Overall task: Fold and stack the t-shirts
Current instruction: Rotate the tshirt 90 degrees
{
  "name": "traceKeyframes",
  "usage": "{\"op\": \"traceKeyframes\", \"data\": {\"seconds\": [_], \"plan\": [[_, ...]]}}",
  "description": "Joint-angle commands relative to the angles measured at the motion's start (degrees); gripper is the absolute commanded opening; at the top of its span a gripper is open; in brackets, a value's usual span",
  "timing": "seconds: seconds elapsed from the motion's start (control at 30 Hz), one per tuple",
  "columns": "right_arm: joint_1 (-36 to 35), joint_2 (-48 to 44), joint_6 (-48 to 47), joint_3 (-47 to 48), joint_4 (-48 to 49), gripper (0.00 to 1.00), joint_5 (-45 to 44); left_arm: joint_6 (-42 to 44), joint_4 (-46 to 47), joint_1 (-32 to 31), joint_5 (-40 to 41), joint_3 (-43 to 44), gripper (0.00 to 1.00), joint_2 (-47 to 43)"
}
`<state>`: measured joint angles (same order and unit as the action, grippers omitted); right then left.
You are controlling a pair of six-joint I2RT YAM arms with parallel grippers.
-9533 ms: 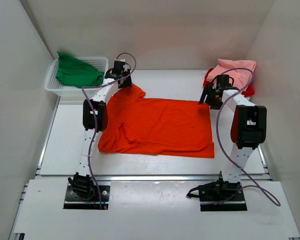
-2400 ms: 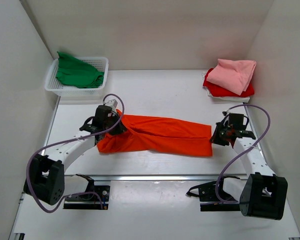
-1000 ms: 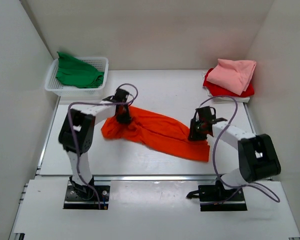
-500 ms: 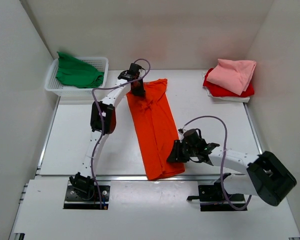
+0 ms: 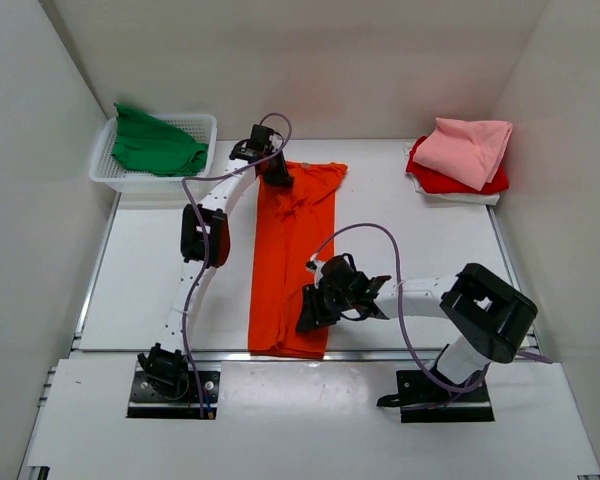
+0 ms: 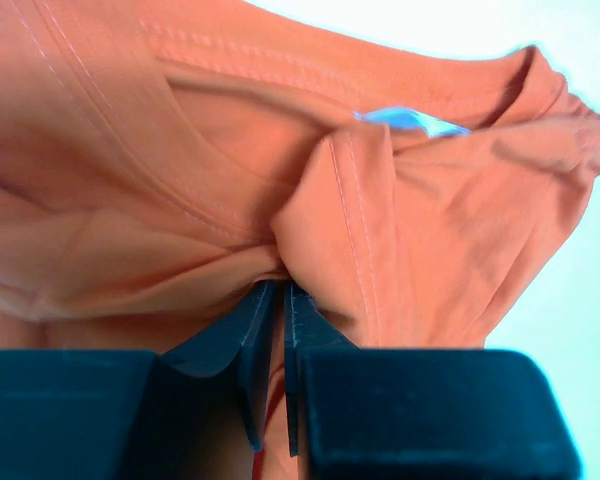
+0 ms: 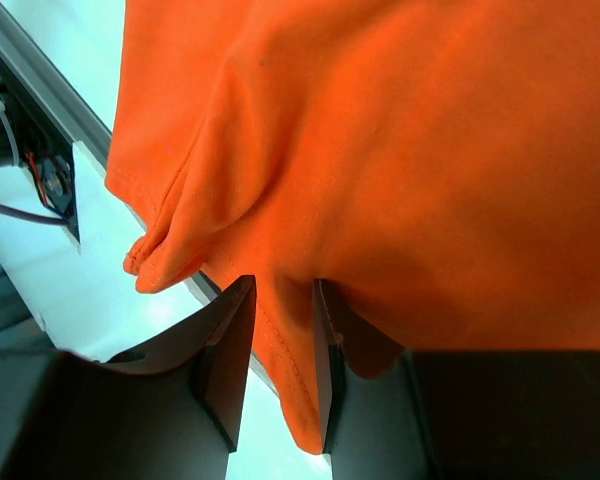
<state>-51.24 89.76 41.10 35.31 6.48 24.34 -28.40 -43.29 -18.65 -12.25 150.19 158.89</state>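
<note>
Left gripper (image 6: pixel 280 292) pinches the orange t-shirt (image 5: pixel 290 250) at its collar, far end. Right gripper (image 7: pixel 280 297) looks clamped on the near hem; shirt lies long across the table (image 5: pixel 455 235).

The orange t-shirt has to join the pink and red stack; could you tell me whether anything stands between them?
Nothing visible does: only bare table lies between the orange t-shirt and the pink t-shirt lying on the red t-shirt.

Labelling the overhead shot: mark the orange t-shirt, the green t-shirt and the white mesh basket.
orange t-shirt (image 5: pixel 288 255): top external view, mid body.
green t-shirt (image 5: pixel 155 147): top external view, bunched middle.
white mesh basket (image 5: pixel 130 182): top external view, front wall.
</note>
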Motion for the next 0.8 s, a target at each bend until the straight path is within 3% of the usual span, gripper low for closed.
{"op": "traceKeyframes", "data": {"seconds": [0.0,0.13,0.2,0.27,0.33,0.43,0.47,0.53,0.63,0.7,0.77], "plan": [[1.4,1.39,-5.41,-0.51,-5.42,0.28,-1.22,-1.74,6.61,2.39,-2.85,-2.44,0.22,-3.3],[4.12,-2.38,-14.01,2.2,-7.96,0.28,-2.19,-6.12,10.77,3.36,-13.3,1.67,0.25,-10.24],[5.97,-3.45,-16.39,4.94,-11.81,0.27,-3.41,-5.0,7.71,2.93,-13.85,2.74,0.25,-15.08],[7.03,-4.84,-18.94,9.32,-15.95,0.29,-5.26,-0.01,2.09,1.52,-11.67,-2.93,0.27,-24.8],[7.73,-5.82,-18.43,10.83,-19.91,0.31,-8.77,3.79,1.45,-0.15,-9.57,-16.54,0.3,-34.49],[8.62,-7.49,-16.06,10.22,-24.57,0.31,-11.58,5.03,8.81,-2.96,-5.86,-57.42,0.3,-54.0],[7.66,-7.75,-14.57,9.7,-26.33,0.31,-13.33,4.59,11.27,-3.84,-4.11,-63.47,0.3,-60.82],[5.99,-10.2,-11.93,7.24,-28.79,0.31,-16.58,4.06,14.27,-6.3,-1.99,-83.82,0.3,-69.83],[1.95,-12.84,-4.31,5.3,-32.22,0.32,-21.33,2.83,16.39,-9.98,3.27,-101.79,0.33,-84.92],[-1.39,-14.25,0.09,4.25,-35.3,0.33,-24.24,1.17,17.52,-13.32,10.54,-110.76,0.37,-93.18],[-4.11,-16.53,4.33,3.1,-36.1,0.35,-28.37,-2.25,17.19,-14.31,12.16,-118.6,0.41,-100.86]]}}
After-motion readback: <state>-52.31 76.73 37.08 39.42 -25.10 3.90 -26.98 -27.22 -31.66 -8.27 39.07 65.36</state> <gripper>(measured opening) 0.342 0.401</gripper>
